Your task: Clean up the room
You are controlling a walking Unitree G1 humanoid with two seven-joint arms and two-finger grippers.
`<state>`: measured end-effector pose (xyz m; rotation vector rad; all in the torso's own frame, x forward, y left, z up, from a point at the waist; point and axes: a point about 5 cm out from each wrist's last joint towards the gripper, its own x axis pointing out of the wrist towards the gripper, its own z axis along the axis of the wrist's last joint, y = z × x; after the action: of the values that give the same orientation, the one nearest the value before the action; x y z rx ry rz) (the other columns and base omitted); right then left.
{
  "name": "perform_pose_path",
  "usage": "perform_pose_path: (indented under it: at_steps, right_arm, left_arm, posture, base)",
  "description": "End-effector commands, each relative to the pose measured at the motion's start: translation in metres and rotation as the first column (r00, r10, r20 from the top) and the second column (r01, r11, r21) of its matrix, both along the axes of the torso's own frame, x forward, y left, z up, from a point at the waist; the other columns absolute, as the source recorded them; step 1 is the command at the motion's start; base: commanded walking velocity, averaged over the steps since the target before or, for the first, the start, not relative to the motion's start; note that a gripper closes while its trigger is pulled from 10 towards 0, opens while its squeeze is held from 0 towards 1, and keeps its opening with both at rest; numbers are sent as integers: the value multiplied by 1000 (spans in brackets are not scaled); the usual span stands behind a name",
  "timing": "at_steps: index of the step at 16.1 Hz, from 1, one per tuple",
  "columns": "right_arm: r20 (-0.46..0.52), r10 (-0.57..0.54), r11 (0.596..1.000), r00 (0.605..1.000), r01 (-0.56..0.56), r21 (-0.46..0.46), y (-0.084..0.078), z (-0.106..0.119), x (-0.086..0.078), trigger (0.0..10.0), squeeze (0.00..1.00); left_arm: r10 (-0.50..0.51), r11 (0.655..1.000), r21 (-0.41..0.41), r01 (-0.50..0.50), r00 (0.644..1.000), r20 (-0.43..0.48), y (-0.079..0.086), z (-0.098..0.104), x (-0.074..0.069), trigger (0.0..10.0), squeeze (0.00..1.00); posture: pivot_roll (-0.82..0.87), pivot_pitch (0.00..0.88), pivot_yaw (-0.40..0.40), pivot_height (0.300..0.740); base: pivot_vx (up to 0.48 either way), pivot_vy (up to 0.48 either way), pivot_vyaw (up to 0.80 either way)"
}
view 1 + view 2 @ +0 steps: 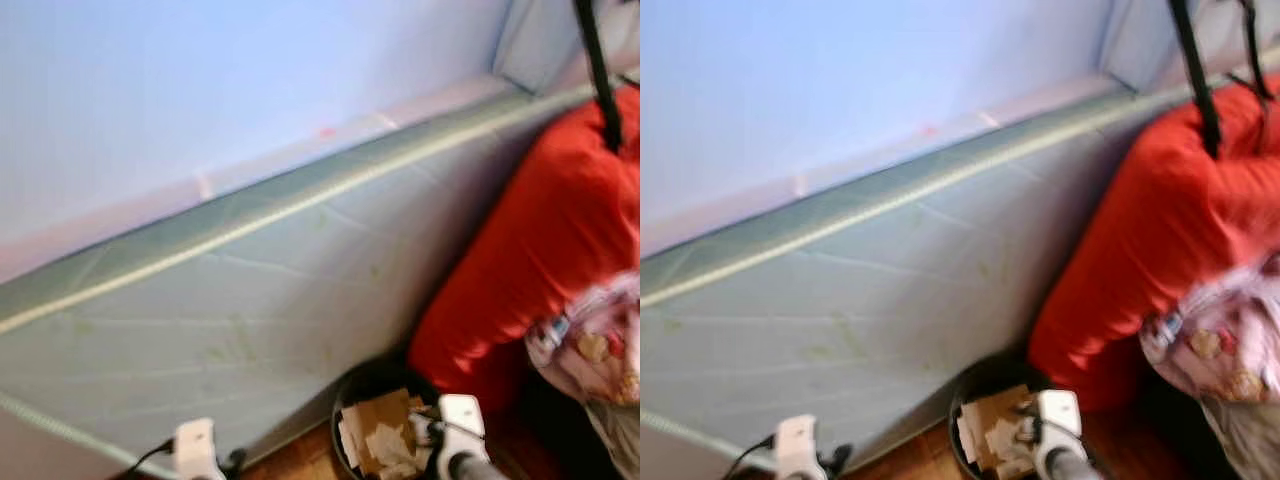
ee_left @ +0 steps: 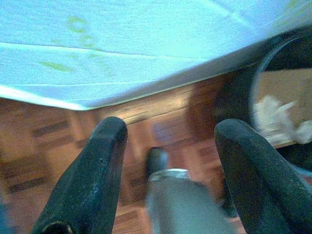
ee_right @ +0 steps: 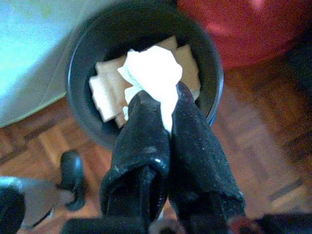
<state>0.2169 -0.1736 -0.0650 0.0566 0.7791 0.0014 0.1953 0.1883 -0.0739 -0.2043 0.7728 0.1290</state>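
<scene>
A black round bin (image 3: 78, 63) stands on the wooden floor beside the mattress, holding brown cardboard pieces (image 1: 375, 415) and crumpled paper. My right gripper (image 3: 168, 114) hangs over the bin, shut on a crumpled white tissue (image 3: 153, 73) that sticks out past its fingertips. In the eye views its white wrist (image 1: 462, 415) sits at the bin's rim. My left gripper (image 2: 168, 134) is open above the parquet with nothing between its fingers (image 2: 97, 165); the bin's rim (image 2: 253, 83) lies off to one side of it.
A pale green mattress (image 1: 250, 290) leans on its side against the blue wall. A big red bag (image 1: 540, 250) with black straps rests next to the bin, and a pink patterned bundle (image 1: 595, 350) lies in front of it. Parquet floor (image 3: 253, 141) surrounds the bin.
</scene>
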Motion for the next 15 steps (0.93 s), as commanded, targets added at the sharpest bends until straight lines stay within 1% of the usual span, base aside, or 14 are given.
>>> perform_pose_path:
  at_steps: [1,2,3,4,5,7,8,9,13,15]
  right_arm:
    - [82,13,999,997,-16,38,9,11,16,10000,0]
    - [112,32,998,993,-37,42,12,16,24,10000,0]
    - [176,52,996,983,-63,56,19,28,39,10000,0]
    - [202,57,996,978,-70,57,21,33,46,10000,0]
    - [232,63,995,971,-78,55,24,40,54,10000,0]
    - [255,55,995,965,-73,62,25,45,59,10000,0]
    - [259,48,997,965,-63,52,22,45,59,10000,0]
    - [256,14,998,966,-28,53,17,44,58,10000,0]
    - [257,-37,999,966,33,22,7,42,54,10000,0]
    - [261,-40,999,965,38,10,4,42,54,10000,0]
  left_arm:
    - [0,1000,6,-1,1000,14,4,1,-1,10000,0]
    - [-5,1000,7,5,999,34,4,3,2,10000,0]
    - [-10,1000,4,10,997,83,3,9,11,10000,0]
    - [-18,1000,6,17,994,105,3,12,15,10000,0]
    - [-27,1000,9,26,988,154,2,18,24,10000,0]
    - [-33,999,10,31,980,195,2,22,28,10000,0]
    - [-38,999,13,36,974,225,2,25,31,10000,0]
    - [-43,999,14,41,964,262,1,29,34,10000,0]
    - [-58,998,11,57,955,289,-2,30,34,10000,0]
    - [-58,998,6,59,954,295,-4,30,34,10000,0]
  posture:
    - [-65,124,13,740]
    - [-63,129,13,740]
    - [-55,141,13,740]
    - [-49,148,13,740]
    - [-39,167,13,740]
    - [-28,184,15,740]
    - [-19,196,15,740]
    - [-14,210,18,740]
    - [-27,208,15,740]
    - [-30,205,12,725]
  base:
    - [0,0,0]
    - [0,0,0]
    - [0,0,0]
    - [0,0,0]
    - [0,0,0]
    - [0,0,0]
    - [0,0,0]
    - [0,0,0]
    - [0,0,0]
    - [0,0,0]
